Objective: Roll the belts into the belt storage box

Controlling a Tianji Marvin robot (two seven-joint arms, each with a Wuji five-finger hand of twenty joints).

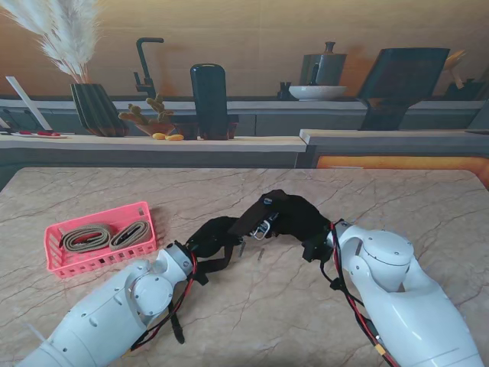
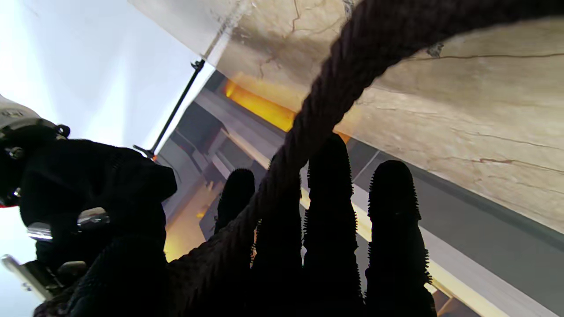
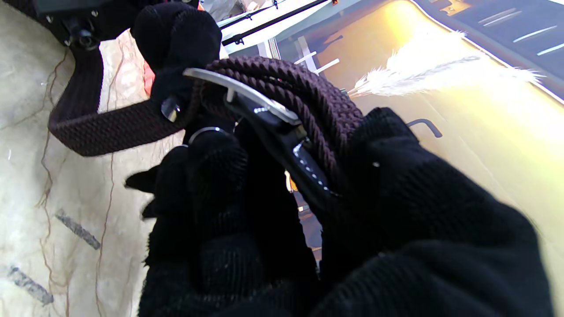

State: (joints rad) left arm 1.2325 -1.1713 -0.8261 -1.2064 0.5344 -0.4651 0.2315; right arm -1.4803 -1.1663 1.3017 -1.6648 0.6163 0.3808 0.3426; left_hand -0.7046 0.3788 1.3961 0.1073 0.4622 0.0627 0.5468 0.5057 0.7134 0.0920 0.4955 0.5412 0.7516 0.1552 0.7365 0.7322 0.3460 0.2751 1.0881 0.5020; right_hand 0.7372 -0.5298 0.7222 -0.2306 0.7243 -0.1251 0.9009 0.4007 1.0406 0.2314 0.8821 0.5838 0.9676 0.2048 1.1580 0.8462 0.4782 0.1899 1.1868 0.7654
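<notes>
Basket (image 1: 57, 252) left of both hands

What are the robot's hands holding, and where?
The right hand grips the dark brown braided belt at its coiled metal-buckle end; the left hand holds the strap farther along.

No readable text, labels, brands or numbers anywhere (all views checked)

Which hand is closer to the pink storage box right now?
Left. The left hand sits just right of the pink storage box, with the dark braided belt across its fingers. The right hand, gripping the buckle end, is farther right.
</notes>
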